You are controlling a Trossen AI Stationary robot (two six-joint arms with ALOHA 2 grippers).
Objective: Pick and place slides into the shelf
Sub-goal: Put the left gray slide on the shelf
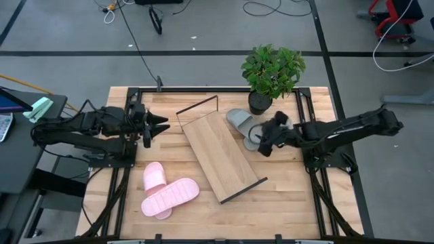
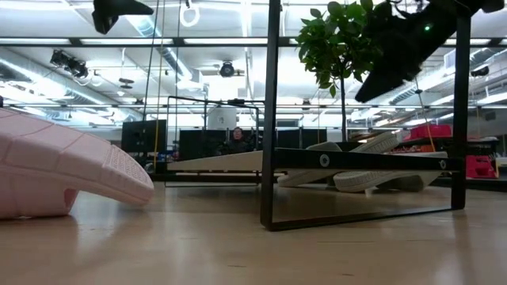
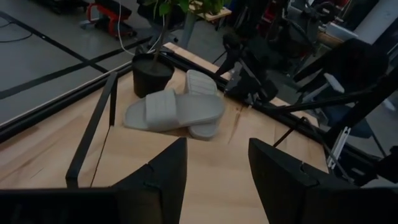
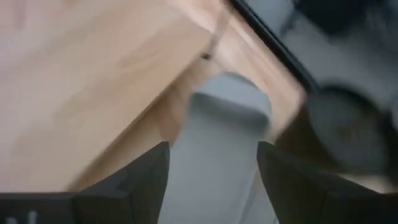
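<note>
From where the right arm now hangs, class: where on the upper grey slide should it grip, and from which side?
Grip the upper grey slide across its wide strap, coming from above. It lies sole-down across its twin beside the shelf, strap raised. The right gripper already hangs open over it, probably well lined up.

An overhead camera looked straight down on the whole table (image 1: 285, 203), a low one looked level across it into the room, and each wrist camera looked past its own fingers, all four taking in the grey slides (image 1: 242, 122) beside the shelf (image 1: 220, 154).
</note>
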